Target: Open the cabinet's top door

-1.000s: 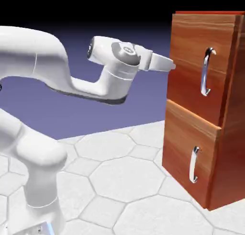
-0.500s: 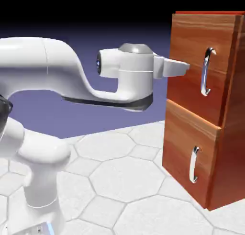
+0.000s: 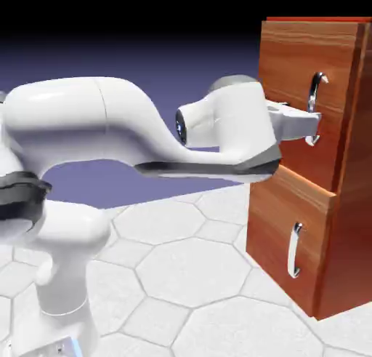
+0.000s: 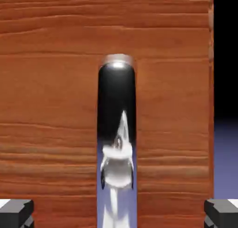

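My gripper (image 3: 309, 124) is standing fully open and holding nothing, and in the exterior view I am reaching level toward the cabinet (image 3: 341, 225), which is standing on the floor (image 3: 182, 275) at the picture's right. My fingers are lying against the lower part of the top door's handle (image 3: 314, 94), but from this angle I cannot tell whether they are already touching the metal or only overlapping it in the picture. The top door (image 3: 290, 65) is looking shut, sitting flush in the cabinet's face. Below it, the lower panel (image 3: 272, 225) with its own handle (image 3: 294, 250) is well clear of my hand. I am coming in level because the handle is bowing outward from the door, so the jaws need to pass on either side of it.

In the hand view, the handle is running up the middle of the picture as a dark, shiny bar with the door's wood grain filling everything behind it. My two fingertips (image 4: 16, 213) are showing at the bottom corners, wide apart, one on each side of the bar and not touching it. That spacing is deliberate, I judge: the bar is centred between them so that closing should catch it squarely.

With both panels apparently shut, nothing inside the cabinet is showing, so I cannot say what it is holding.
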You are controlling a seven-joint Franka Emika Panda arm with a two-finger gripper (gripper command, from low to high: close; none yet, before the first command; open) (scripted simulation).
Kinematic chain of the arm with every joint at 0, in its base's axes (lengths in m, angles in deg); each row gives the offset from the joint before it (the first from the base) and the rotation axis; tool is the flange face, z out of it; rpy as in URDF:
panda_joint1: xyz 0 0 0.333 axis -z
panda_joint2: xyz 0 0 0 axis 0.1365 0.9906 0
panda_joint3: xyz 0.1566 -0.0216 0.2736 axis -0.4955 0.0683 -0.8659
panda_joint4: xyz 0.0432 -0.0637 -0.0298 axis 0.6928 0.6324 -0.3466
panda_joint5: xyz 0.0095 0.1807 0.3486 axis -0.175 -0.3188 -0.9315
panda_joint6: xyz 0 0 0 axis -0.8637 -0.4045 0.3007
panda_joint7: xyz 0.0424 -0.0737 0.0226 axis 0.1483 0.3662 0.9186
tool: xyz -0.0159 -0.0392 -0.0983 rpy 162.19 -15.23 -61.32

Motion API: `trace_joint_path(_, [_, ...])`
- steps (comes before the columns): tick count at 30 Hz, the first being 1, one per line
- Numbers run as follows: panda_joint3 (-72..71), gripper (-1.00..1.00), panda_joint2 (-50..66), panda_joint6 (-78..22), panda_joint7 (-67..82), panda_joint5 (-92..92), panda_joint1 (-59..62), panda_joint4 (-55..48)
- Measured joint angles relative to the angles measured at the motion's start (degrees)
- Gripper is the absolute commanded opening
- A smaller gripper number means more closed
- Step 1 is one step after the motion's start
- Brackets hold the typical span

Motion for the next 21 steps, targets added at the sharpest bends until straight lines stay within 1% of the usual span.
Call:
trace_joint_path(1, [1.4, 0.00, 0.7, -0.3, -0.1, 0.2, -2.1, -1.4])
trace_joint_path(2, [1.6, -1.00, 0.8, -0.3, -0.2, 0.3, -2.4, -1.7])
trace_joint_path(4, [1.6, -1.00, 0.8, -0.3, -0.2, 0.3, -2.4, -1.7])
trace_joint_path(12, [-11.6, -1.00, 3.6, -8.4, -0.1, -8.5, 14.2, 9.3])
trace_joint_path(21, [-29.0, -1.00, 4.5, -14.8, -0.2, -19.7, 32.9, 18.7])
